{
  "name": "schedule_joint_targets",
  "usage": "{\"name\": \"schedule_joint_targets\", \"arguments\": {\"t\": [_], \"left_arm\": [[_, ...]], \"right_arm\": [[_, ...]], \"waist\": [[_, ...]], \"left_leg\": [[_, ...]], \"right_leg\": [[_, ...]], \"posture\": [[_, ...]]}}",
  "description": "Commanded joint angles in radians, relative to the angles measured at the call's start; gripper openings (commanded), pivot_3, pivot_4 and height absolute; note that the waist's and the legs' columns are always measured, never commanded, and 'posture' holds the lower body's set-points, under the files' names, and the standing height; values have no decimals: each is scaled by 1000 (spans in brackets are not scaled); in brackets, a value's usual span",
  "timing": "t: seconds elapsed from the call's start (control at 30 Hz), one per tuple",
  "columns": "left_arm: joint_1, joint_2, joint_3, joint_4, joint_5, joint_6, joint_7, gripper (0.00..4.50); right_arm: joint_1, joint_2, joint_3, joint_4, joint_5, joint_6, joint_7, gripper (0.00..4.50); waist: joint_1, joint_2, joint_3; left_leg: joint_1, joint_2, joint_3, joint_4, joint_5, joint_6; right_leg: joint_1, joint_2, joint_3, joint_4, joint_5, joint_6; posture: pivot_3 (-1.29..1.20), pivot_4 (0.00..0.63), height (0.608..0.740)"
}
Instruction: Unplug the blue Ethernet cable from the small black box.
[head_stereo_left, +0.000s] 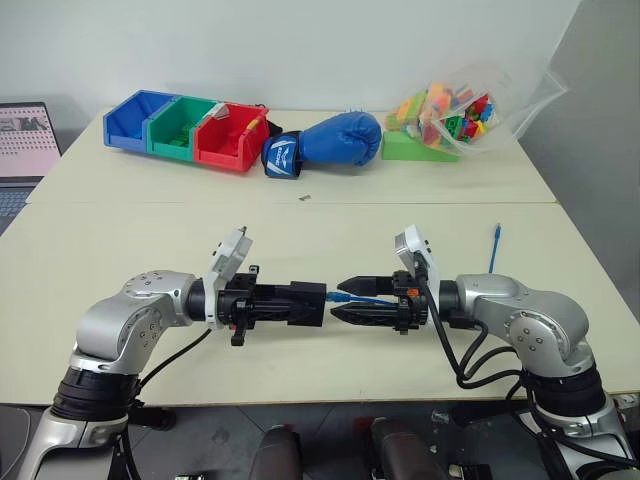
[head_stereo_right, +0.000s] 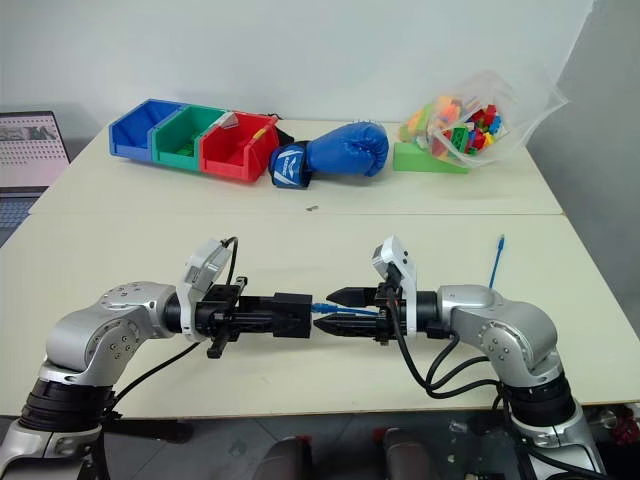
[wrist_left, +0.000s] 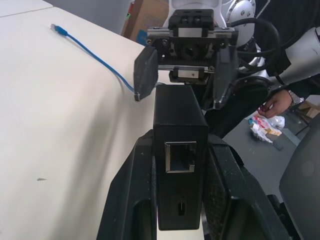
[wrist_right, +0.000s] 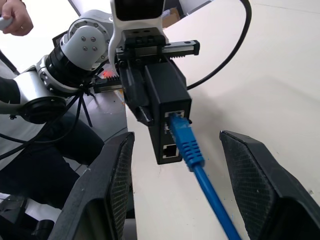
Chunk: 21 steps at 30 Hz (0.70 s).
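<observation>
My left gripper (head_stereo_left: 278, 303) is shut on the small black box (head_stereo_left: 305, 303), holding it level above the table's near half. The blue Ethernet cable (wrist_right: 200, 170) is plugged into the upper port on the box's (wrist_right: 170, 95) end face. My right gripper (head_stereo_left: 338, 298) faces the box and is open, one black finger (wrist_right: 115, 185) on either side of the plug without touching it. From the plug the cable trails back past my right wrist, and its free end (head_stereo_left: 497, 232) lies on the table at the right. The box's (wrist_left: 175, 110) near face shows an empty port.
Blue, green and red bins (head_stereo_left: 190, 128) stand at the back left, with a blue boxing glove (head_stereo_left: 335, 138) beside them. A green wedge (head_stereo_left: 415, 148) and a bag of coloured bricks (head_stereo_left: 470, 105) sit at the back right. A laptop (head_stereo_left: 25, 150) is at the far left. A person's hand (wrist_left: 272, 102) shows beyond the table.
</observation>
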Motion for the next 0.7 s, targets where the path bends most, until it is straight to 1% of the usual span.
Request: {"name": "schedule_joint_targets", "arguments": {"t": [0.03, 0.13, 0.17, 0.2, 0.5, 0.53, 0.7], "left_arm": [[1, 11, 7, -14, 1, -23, -14, 792], [4, 11, 8, -17, 0, -26, -13, 792], [6, 10, 9, -18, -2, -24, -11, 792], [6, 10, 10, -18, -4, -23, -9, 792], [8, 2, 10, -19, -6, -22, -3, 792], [8, 2, 10, -20, -6, -22, -2, 792], [11, 3, 8, -25, -6, -20, -1, 792]], "right_arm": [[-27, 1, -14, -8, 36, -3, 5, 2875], [-28, -7, -6, -12, 35, -5, 6, 2875], [-29, -7, -1, -14, 33, -7, 6, 2507], [-30, -7, 3, -15, 32, -8, 5, 2382], [-38, -25, 46, -30, 6, -31, 20, 148], [-39, -27, 51, -31, 4, -34, 22, 28], [-42, -33, 63, -30, 4, -44, 22, 25]], "waist": [[-2, 0, 0], [-3, 0, 0], [-3, 0, 0], [-3, 0, 0], [-5, 0, 0], [-5, 0, 0], [-5, 0, 0]], "left_leg": [[0, 0, 0, 0, 0, 0], [0, 0, 0, 0, 0, 0], [0, 0, 0, 0, 0, 0], [0, 0, 0, 0, 0, 0], [0, 0, 0, 0, 0, 0], [0, 0, 0, 0, 0, 0], [0, 0, 0, 0, 0, 0]], "right_leg": [[0, 0, 0, 0, 0, 0], [0, 0, 0, 0, 0, 0], [0, 0, 0, 0, 0, 0], [0, 0, 0, 0, 0, 0], [0, 0, 0, -1, 0, 0], [0, 0, 0, -1, 0, 0], [0, 0, 0, -1, 0, 0]], "posture": [[0, 150, 740], [0, 150, 740], [0, 150, 740], [0, 150, 740], [0, 150, 740], [0, 150, 740], [0, 150, 740]]}}
